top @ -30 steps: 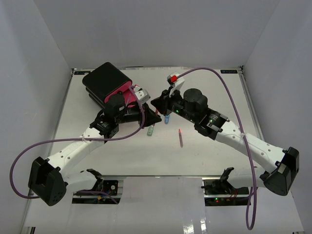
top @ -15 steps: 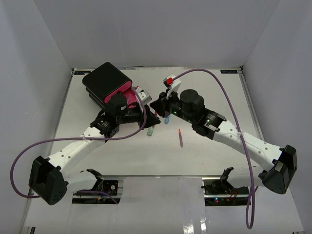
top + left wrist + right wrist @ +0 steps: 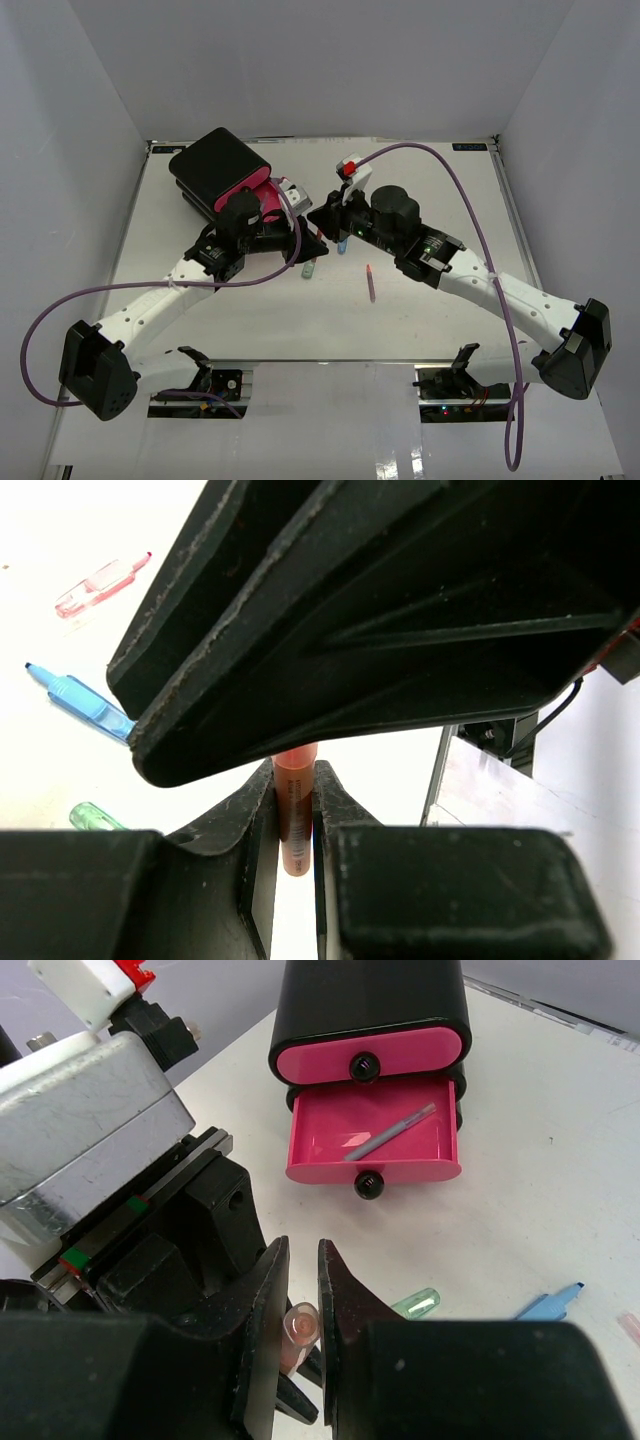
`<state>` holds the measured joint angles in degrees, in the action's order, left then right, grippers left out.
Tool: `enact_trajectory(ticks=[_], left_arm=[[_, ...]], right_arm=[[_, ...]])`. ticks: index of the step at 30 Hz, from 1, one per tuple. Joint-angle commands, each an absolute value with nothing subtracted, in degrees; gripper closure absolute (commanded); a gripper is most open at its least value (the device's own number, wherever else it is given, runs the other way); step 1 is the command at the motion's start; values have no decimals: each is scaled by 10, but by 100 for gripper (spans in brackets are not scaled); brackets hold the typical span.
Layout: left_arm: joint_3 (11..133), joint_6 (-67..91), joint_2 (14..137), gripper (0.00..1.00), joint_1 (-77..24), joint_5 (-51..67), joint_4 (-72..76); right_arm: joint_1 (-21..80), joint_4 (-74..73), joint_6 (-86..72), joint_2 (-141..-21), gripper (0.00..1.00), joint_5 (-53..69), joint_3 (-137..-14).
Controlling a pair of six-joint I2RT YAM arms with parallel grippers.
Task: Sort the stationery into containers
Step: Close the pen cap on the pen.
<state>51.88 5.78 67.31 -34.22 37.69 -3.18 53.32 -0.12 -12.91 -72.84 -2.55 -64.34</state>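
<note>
Two-arm grasp: orange highlighter point(image 3: 295, 835) held above the table point(image 3: 420, 310) near the open drawer point(image 3: 420, 1170), pinched by both the closed left gripper point(image 3: 294, 790) and the closed right gripper point(image 3: 301, 1280); probably light, stiff and smooth (so liable to slip), best gripped mid-barrel rather than by the cap

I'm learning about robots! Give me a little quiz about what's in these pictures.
1. True or false: the open pink drawer is empty.
2. Which thing lies near the green-capped piece? A) a blue pen B) a yellow ruler C) scissors
3. The left gripper and the right gripper are both shut on the held pen. What colour is it?

Key
1. False: a grey pen lies inside.
2. A
3. Orange
</note>
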Motion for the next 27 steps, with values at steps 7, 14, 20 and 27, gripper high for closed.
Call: enact_trajectory(ticks=[7, 14, 20, 27], left_arm=[[646, 61, 630, 100, -301, 316, 212], [641, 79, 626, 100, -292, 308, 246], [641, 86, 621, 100, -289, 291, 260], [642, 81, 621, 100, -284, 291, 263]], right_arm=[[586, -295, -120, -788, 92, 85, -551], [591, -290, -125, -799, 92, 93, -535], [593, -287, -127, -813, 92, 97, -529], [602, -306, -123, -827, 92, 91, -535]])
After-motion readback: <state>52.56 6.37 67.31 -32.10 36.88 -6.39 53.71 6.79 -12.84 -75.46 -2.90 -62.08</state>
